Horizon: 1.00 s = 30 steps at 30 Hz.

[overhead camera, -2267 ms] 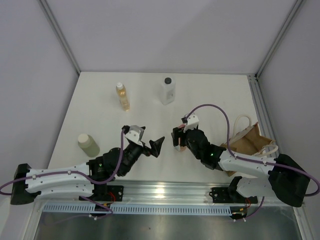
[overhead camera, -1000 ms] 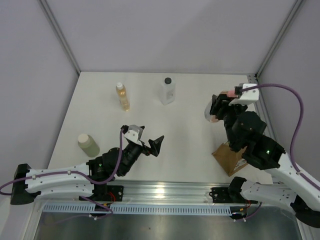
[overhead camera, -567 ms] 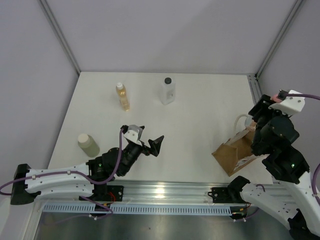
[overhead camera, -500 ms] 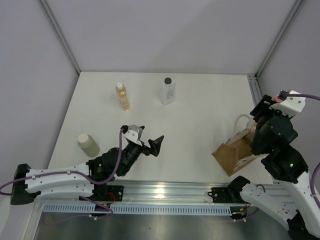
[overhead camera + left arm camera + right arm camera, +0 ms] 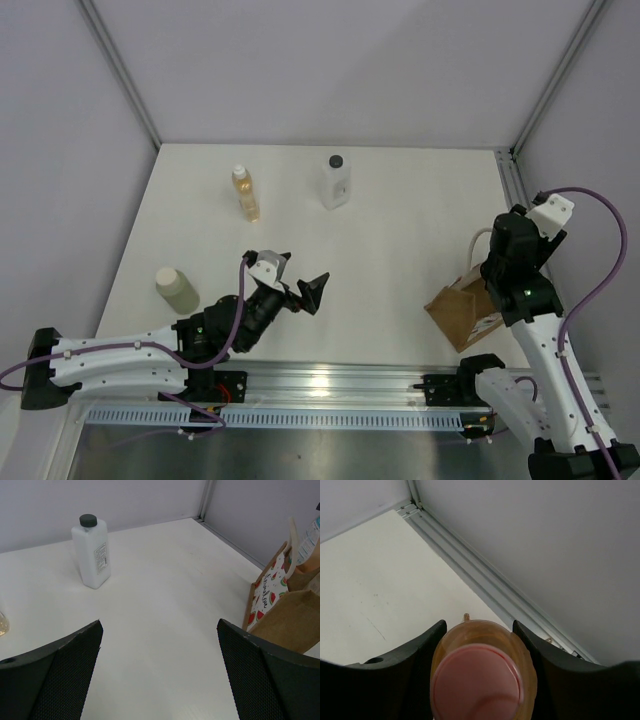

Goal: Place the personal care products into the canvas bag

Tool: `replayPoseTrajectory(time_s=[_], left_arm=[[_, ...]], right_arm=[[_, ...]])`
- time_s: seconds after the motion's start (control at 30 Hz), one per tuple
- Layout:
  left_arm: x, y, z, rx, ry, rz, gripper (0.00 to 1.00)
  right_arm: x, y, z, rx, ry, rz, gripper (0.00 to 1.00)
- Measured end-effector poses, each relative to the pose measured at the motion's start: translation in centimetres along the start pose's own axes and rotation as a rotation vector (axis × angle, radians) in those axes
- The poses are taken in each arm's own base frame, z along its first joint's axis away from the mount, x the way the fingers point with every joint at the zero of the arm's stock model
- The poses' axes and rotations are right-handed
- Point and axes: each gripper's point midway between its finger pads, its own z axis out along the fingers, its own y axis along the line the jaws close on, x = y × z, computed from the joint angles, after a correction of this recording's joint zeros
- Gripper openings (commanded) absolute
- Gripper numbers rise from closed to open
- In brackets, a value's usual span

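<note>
Swung over from mid-bench, the right fingers (image 5: 415, 650) clamp the orange bottle (image 5: 476, 685) just above the canvas bag (image 5: 462, 312). With the left fingers (image 5: 60, 665) apart, the amber bottle (image 5: 245, 193), black-capped bottle (image 5: 335, 182) and pale-green cylinder (image 5: 177, 290) wait on the bench (image 5: 400, 220).

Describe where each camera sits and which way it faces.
Top external: above and behind the bases, looking down on the table; both arms show.
Left wrist: low, facing clear bottle and canvas bag; the open left tool frames it.
Right wrist: looking along the right tool, shut on the orange bottle.
Shared: top and left wrist both show that bottle and bag.
</note>
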Motion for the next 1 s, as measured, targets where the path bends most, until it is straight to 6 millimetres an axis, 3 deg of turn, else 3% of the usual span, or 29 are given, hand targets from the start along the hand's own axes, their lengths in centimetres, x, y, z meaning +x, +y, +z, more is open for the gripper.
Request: replayPoseTrajectory(time_s=[0.37,0.77,0.93,1.0], left_arm=[[-0.2,0.0,-0.1,0.002,-0.006,-0.006,0.99],[-0.2,0.0,-0.1,0.002,-0.005,-0.005,0.99],[-0.2,0.0,-0.1,0.002,-0.006,-0.006,0.99],[-0.2,0.0,-0.1,0.002,-0.006,-0.009,0.99]], right_arm=[[4.2,-0.3,1.8,0.019,0.011,0.084,0.00],[7.0,-0.5,3.3,0.030,-0.031,0.156,0.00],[7.8,-0.2,3.8,0.016,-0.031,0.174,0.11],[8.1,0.0,4.0,0.017,-0.033,0.184,0.23]])
